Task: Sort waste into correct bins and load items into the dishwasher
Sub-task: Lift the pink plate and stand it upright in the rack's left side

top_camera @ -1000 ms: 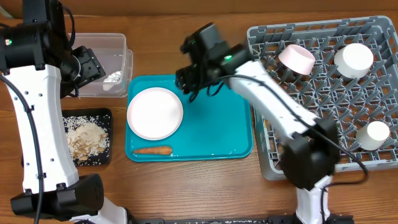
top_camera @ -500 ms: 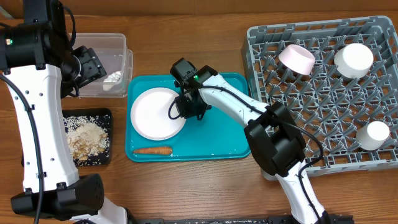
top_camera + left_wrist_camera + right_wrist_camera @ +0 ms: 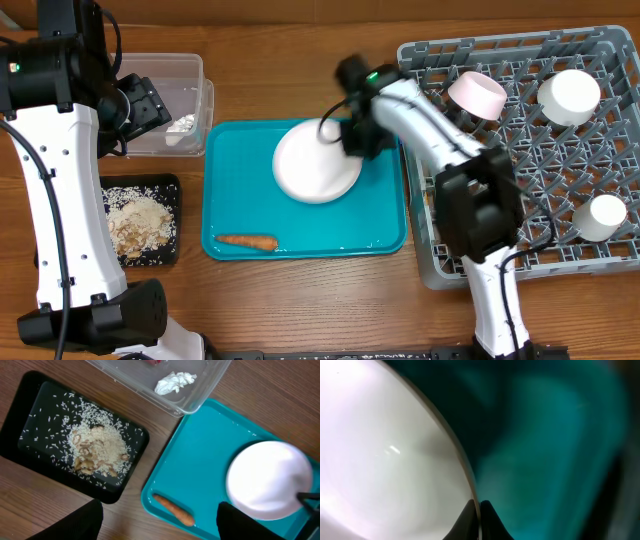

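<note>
My right gripper (image 3: 349, 136) (image 3: 480, 512) is shut on the rim of the white plate (image 3: 317, 163) (image 3: 385, 450), which hangs tilted over the teal tray (image 3: 375, 225). A small orange carrot (image 3: 246, 241) (image 3: 173, 509) lies at the tray's front. My left gripper (image 3: 142, 107) (image 3: 160, 522) hovers open and empty above the clear tub (image 3: 160, 70), which holds a white wad (image 3: 183, 125) (image 3: 175, 382). Beige rice crumbs (image 3: 140, 222) (image 3: 97, 449) fill the black tray (image 3: 168, 188). In the grey rack (image 3: 520, 160) sit a pink bowl (image 3: 477, 95), a white bowl (image 3: 568, 97) and a small white cup (image 3: 606, 217).
The teal tray lies between the black tray on the left and the rack on the right. A scrap of red wrapper (image 3: 155, 361) shows in the clear tub. The right arm reaches across the rack's left edge.
My right gripper came down to the plate, shut on its rim, then lifted it and carried it right toward the rack. The left arm has stayed put.
</note>
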`<state>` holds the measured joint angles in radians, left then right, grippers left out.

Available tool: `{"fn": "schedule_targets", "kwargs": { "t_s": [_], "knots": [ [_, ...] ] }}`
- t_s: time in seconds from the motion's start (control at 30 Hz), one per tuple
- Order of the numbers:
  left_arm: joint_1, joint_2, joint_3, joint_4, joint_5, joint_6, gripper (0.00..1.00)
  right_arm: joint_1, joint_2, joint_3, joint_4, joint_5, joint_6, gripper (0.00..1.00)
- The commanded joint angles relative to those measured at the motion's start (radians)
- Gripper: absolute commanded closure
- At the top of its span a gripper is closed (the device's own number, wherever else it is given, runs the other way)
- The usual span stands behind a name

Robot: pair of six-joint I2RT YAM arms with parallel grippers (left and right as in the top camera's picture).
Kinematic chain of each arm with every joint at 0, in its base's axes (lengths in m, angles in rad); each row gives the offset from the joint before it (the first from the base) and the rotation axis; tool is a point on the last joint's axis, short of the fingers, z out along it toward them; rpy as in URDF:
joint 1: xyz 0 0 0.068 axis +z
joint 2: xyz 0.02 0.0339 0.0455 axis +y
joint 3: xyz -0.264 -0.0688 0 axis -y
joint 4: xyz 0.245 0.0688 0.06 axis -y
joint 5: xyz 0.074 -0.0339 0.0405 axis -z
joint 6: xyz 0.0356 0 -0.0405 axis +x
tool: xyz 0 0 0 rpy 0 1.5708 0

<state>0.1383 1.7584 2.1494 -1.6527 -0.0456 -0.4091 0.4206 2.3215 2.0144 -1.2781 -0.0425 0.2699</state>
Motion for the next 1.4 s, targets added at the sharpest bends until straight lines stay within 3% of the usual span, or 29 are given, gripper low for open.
{"fn": "schedule_targets", "kwargs": {
  "t_s": [0.0, 0.3, 0.33, 0.37, 0.47, 0.6, 0.83, 1.1, 1.23, 1.3, 1.37],
  "knots": [
    [0.000, -0.005, 0.011, 0.005, -0.010, 0.011, 0.25, -0.048, -0.169, 0.088, -0.013, 0.124, -0.035, 0.96],
    [0.000, -0.005, 0.011, 0.009, -0.010, -0.007, 0.25, -0.143, -0.451, 0.104, 0.024, 0.623, -0.035, 0.96],
    [0.001, -0.005, 0.011, 0.010, -0.010, -0.008, 0.25, -0.145, -0.457, 0.104, 0.018, 0.688, -0.018, 0.96],
    [0.000, -0.005, 0.011, 0.014, -0.010, -0.009, 0.25, -0.147, -0.458, 0.100, -0.011, 0.877, 0.062, 0.96],
    [0.000, -0.005, 0.011, 0.016, -0.010, -0.011, 0.25, -0.147, -0.458, 0.039, -0.037, 1.073, 0.185, 0.96],
    [0.000, -0.005, 0.011, 0.015, -0.010, -0.011, 0.25, -0.147, -0.458, -0.114, -0.024, 1.070, 0.286, 0.96],
    [0.000, -0.005, 0.011, 0.015, -0.009, -0.011, 0.25, -0.140, -0.458, -0.336, 0.094, 0.971, 0.285, 0.96],
    [0.000, -0.005, 0.011, 0.015, -0.009, -0.011, 0.25, -0.096, -0.458, -0.366, 0.126, 0.913, 0.285, 0.96],
    [0.000, -0.005, 0.011, 0.015, -0.010, -0.011, 0.25, -0.031, -0.458, -0.366, 0.110, 0.720, 0.284, 0.95],
    [0.000, -0.005, 0.011, 0.015, -0.010, -0.011, 0.25, -0.005, -0.458, -0.366, 0.095, 0.634, 0.284, 0.88],
    [0.001, -0.005, 0.011, 0.016, -0.010, -0.011, 0.25, 0.011, -0.458, -0.366, 0.090, 0.592, 0.284, 0.69]
  ]
}}
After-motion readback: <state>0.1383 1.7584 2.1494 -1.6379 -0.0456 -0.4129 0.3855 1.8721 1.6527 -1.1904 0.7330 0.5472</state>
